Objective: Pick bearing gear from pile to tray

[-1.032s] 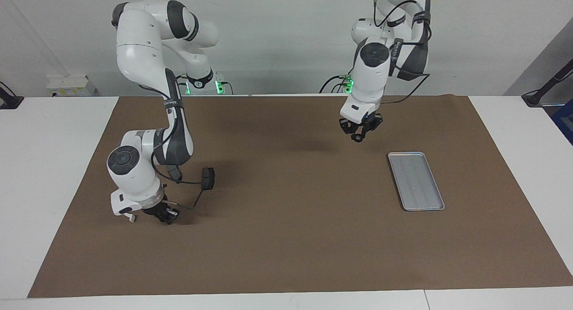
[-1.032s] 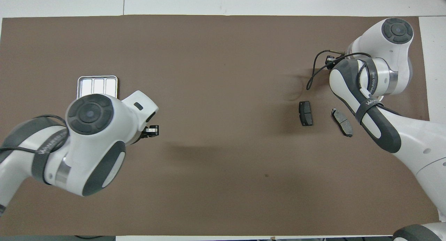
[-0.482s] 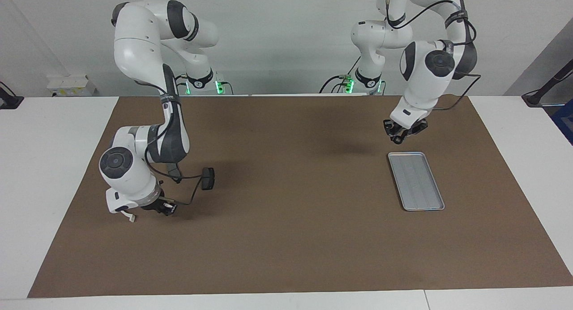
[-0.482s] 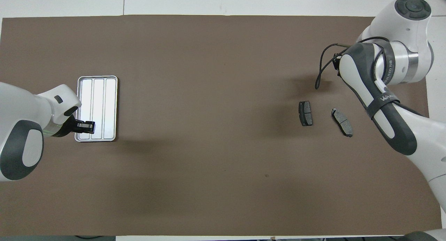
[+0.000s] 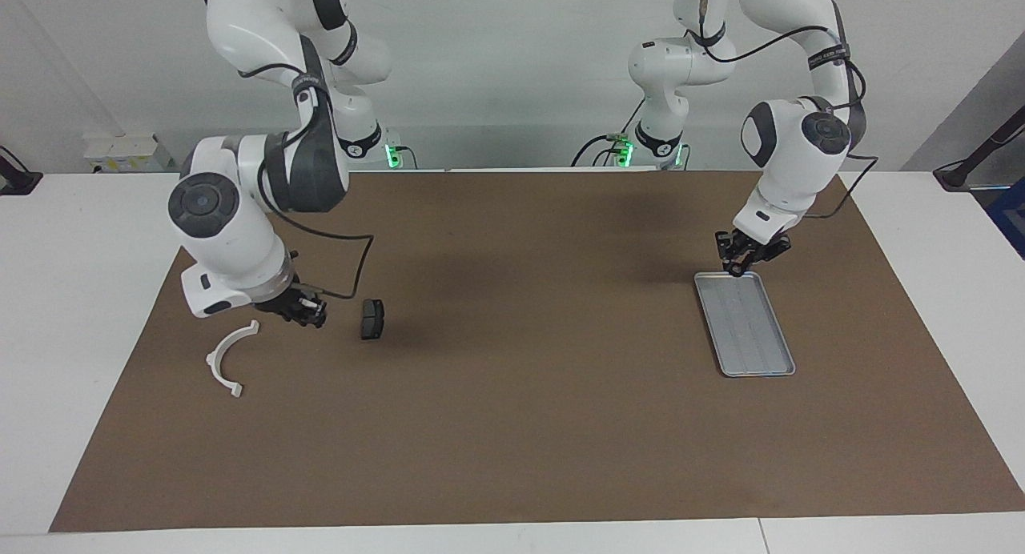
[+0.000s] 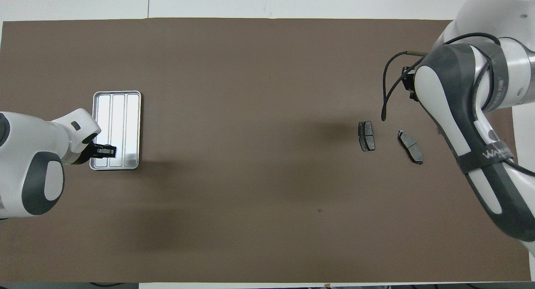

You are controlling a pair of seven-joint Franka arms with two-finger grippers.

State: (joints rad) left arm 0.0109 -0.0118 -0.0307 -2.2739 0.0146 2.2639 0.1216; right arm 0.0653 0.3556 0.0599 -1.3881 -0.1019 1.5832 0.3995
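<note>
The silver ribbed tray (image 5: 759,354) (image 6: 134,113) lies toward the left arm's end of the table. My left gripper (image 5: 741,263) (image 6: 106,151) hangs low over the tray's end nearer the robots, its fingers closed on a small pale part. The pile lies toward the right arm's end: a white arc bracket (image 5: 227,360) and two dark brake pads (image 6: 366,135) (image 6: 410,146), of which one (image 5: 371,319) shows in the facing view. My right gripper (image 5: 308,310) is raised over the mat between the bracket and that pad. My right arm hides the bracket in the overhead view.
A brown mat (image 5: 520,426) covers the table between the pile and the tray. A tiny dark speck (image 6: 319,210) lies on it nearer the robots. A black cable loops from the right wrist (image 5: 352,258).
My left gripper swung to the tray and came down over its near end. My right gripper rose from the mat and drew back, uncovering the white arc bracket.
</note>
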